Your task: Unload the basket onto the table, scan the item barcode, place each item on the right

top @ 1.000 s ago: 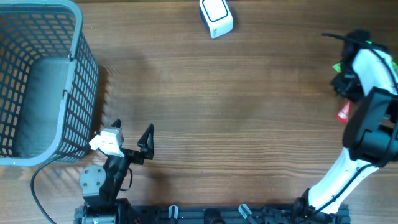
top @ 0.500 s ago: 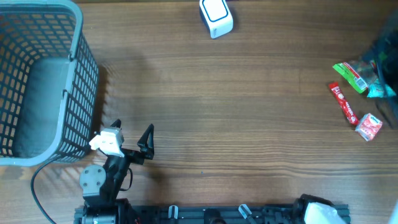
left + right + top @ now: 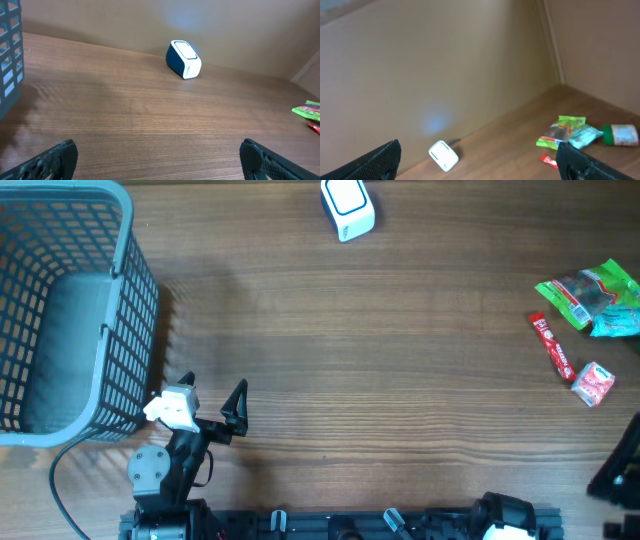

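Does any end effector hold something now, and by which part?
Nothing is held. The left end effector and the right end effector both stand open and empty; the snack packets lie untouched on the table.

The basket (image 3: 130, 270) stands on the table (image 3: 400, 380) in the far left corner. The scanner (image 3: 347, 207) sits at the far edge, near the middle, well apart from the basket. Along the right edge lies a cluster: a pouch (image 3: 578, 288) farthest back, a second pouch (image 3: 620, 325) touching its right near side, a stick (image 3: 552, 346) just in front of them, and a small packet (image 3: 594, 383) just beside the stick's near end. The left gripper (image 3: 205, 402) is at the near edge, just beside the basket's near right corner.
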Robot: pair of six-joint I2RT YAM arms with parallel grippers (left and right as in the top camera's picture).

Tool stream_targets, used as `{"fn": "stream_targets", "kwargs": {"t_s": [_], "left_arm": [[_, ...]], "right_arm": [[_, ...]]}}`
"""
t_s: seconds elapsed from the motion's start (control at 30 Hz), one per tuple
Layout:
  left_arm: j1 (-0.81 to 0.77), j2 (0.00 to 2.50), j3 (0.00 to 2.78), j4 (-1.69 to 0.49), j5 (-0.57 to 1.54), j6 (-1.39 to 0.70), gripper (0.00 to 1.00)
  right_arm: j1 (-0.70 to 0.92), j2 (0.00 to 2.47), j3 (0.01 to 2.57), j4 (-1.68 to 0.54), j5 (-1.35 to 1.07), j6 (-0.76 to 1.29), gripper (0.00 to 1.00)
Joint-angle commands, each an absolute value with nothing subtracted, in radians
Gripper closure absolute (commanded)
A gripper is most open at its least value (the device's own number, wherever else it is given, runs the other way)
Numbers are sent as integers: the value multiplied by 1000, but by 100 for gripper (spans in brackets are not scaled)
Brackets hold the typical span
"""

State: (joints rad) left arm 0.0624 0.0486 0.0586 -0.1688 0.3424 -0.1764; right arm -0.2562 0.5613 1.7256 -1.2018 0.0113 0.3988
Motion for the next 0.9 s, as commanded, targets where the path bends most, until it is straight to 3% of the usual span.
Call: {"fn": "stream_targets", "kwargs": {"t_s": [0.0,0.17,0.4,0.87], "left_arm": [[58,46,55,-170,343,-161,0],[58,46,55,-170,343,-161,0],[58,46,55,-170,343,-161,0],[58,46,55,-170,343,-161,0]], "right_arm": [[-201,427,1532,-1038,33,279,0],[-108,189,1117,-617,5,258,0],[-56,49,577,-83,-91,292,0],[-23,3,144,203,-35,261,0]]}}
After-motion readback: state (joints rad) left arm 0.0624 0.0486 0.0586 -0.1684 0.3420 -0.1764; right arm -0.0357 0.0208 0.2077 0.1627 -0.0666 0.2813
